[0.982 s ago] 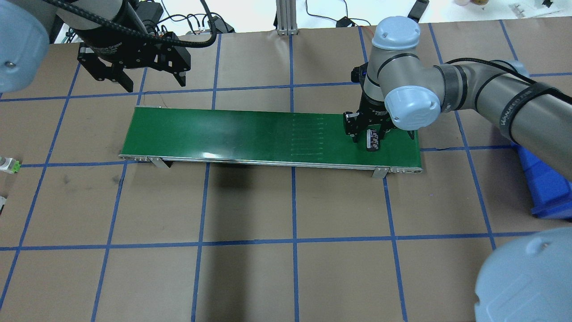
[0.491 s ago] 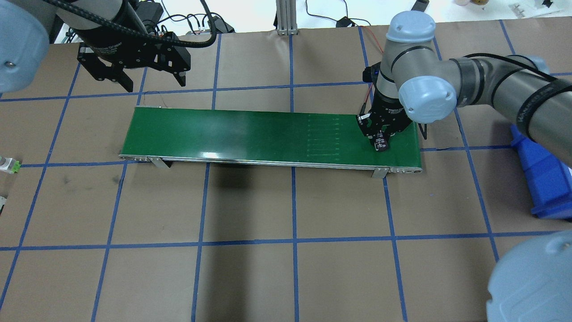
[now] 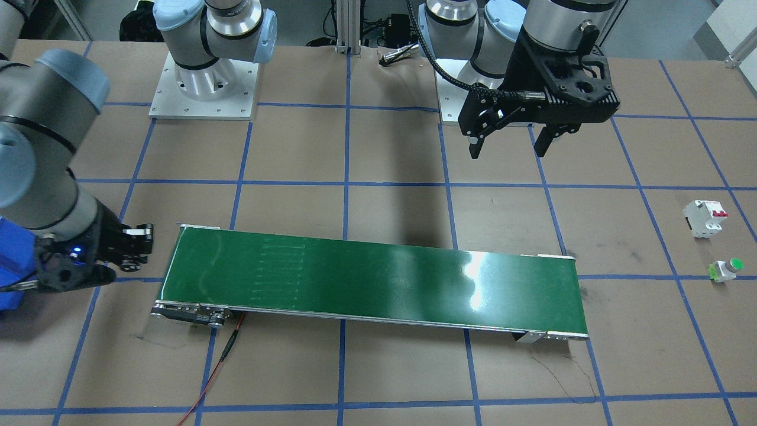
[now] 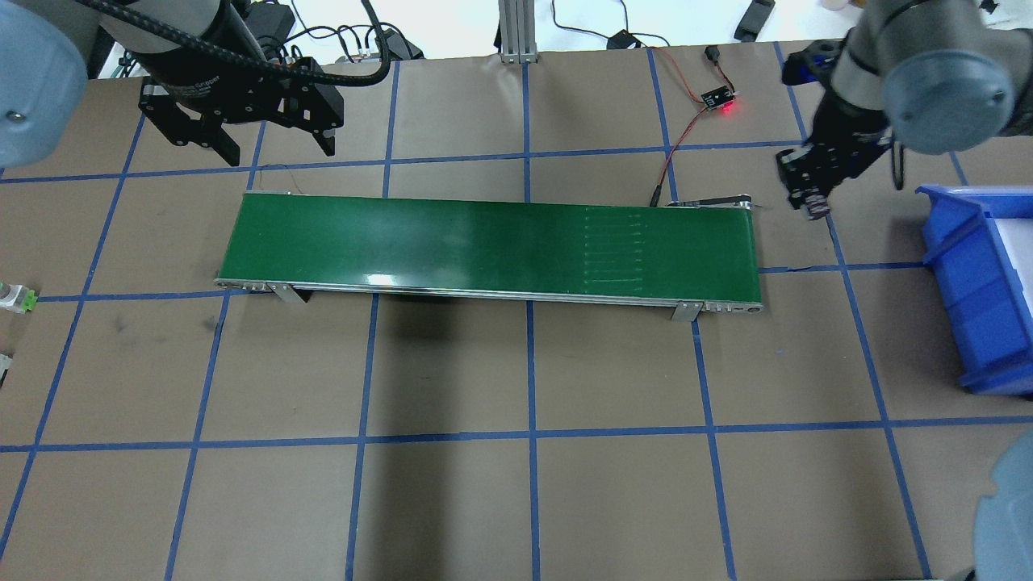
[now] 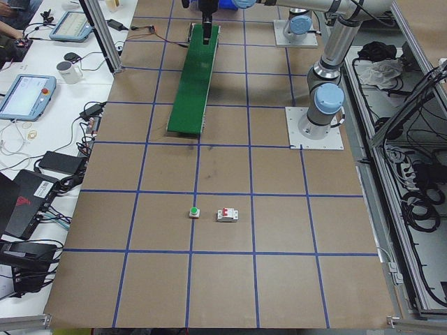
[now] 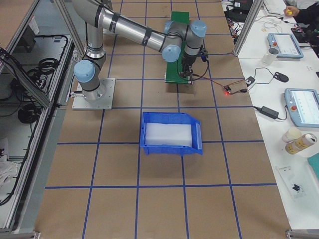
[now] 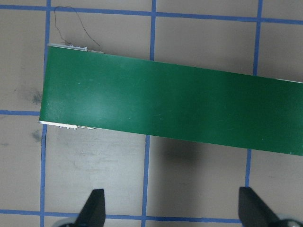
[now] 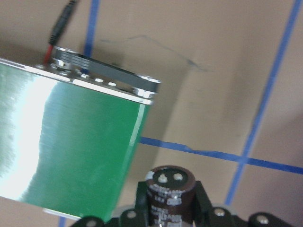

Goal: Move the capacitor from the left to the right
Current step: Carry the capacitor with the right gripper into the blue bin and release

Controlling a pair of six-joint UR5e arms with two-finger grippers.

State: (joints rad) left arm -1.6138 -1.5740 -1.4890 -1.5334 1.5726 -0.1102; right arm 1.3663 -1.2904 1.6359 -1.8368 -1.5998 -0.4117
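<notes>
Right claw (image 4: 813,206): closed on the capacitor (image 8: 170,191); its fingers (image 8: 201,203) press on either side of the dark cylinder; it touches nothing else.

Capacitor: gripped between the right claw's fingers and standing out past them; its round end with two pale dots shows in the wrist view; it hangs over bare table (image 4: 613,371), off the green belt (image 4: 484,242).

Left claw (image 3: 507,151): spread wide; it holds nothing and touches nothing; both fingertips (image 7: 94,201) hang over brown table, with the belt's other end lying ahead of them.

Edges by the right claw: the belt's metal end rail and corner lie just beside it, on the side towards the left claw; a red wire plugs in at that corner; the claw itself is past the rail.

Open room by the right claw: bare brown table with blue tape lines lies under it; the blue bin (image 4: 968,266) stands on the side away from the belt, near but apart; a small board with a red light (image 4: 721,101) lies near, also apart.

Open room by the left claw: nothing lies on the belt's surface; the white breaker (image 3: 705,218) and the green-capped button (image 3: 726,269) sit side by side on the table, well apart from this claw.
</notes>
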